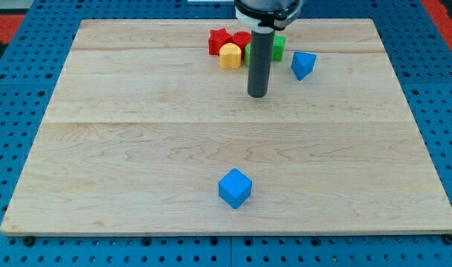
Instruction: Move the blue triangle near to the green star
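Seven blocks at least sat on the board (137,148), five of them bunched near the view's top: a red star (218,40), a yellow block (230,55) just below it, a red block (241,38) half hidden behind the rod, and two green blocks, a round one showing to the left of the rod and another to its right, the latter's shape too masked to be sure of, though it was presumably the green star. The blue triangle (303,64) lay just to the view's right of that green block, close but apparently not touching. A blue cube (235,188) stood well apart near the view's bottom.

The arm carried no gripper, so there was nothing to open or close; the tip (258,94) rested on bare wood below the cluster, to the view's left of the triangle and touching no block.

The triangle already looked near its goal, so little travel seemed needed. The main risk was the crowding: a push from the tip's present side would drive the triangle away from the green star, and circling round to its far side could clip the yellow or green blocks and scatter the cluster. An off-centre push could also spin the triangle aside.
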Controlling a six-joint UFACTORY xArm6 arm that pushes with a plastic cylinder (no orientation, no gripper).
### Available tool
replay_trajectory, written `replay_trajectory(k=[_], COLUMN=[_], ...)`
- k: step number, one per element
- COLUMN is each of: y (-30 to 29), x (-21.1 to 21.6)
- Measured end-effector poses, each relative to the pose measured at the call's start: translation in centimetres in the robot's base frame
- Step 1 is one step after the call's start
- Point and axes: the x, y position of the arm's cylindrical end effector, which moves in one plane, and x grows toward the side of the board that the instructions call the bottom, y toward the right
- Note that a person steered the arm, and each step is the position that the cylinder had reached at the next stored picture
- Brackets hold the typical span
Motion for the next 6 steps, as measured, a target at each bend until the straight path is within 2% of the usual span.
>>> replay_trajectory(k=[2, 4, 6], y=[0.6, 2.5, 14.8], x=[-3.2, -3.3, -4.5])
